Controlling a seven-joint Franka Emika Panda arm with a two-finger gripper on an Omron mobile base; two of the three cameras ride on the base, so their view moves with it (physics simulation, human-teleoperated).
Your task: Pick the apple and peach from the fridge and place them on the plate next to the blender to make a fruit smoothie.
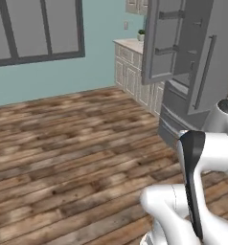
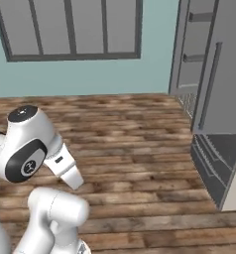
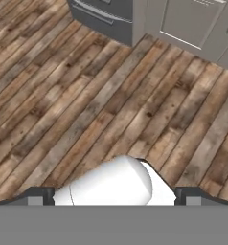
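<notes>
I judge the task barely begun; I see no apple, peach, plate or blender anywhere, so nothing has been picked or placed as far as these views tell me, and both fruits are left to fetch and carry.

The fridge (image 1: 192,62) stands at the upper right of the left base view, its grey door (image 1: 165,40) swung open with shelf rails on the inner face, a long bar handle (image 1: 204,72) on the panel beside it, and drawers (image 1: 176,117) low down; in the right base view it fills the right edge, the drawers at the lower right. What lies on its inner shelves I cannot make out from here, so I cannot say where the fruits sit inside.

The gripper (image 3: 114,198) shows at the bottom of the hand view, its two dark tips at the far lower left and lower right corners, set wide apart with only a white rounded part of my own arm and floor showing between them; I read it as fully spread and empty. It looks down at bare wood planks; the fridge base and a cabinet (image 3: 192,24) lie along the top edge of that view, well apart from the tips.

So the fridge is ahead and well clear of the claw; I judge that I must first bring the hand up to the shelves; then find the apple and peach.
</notes>
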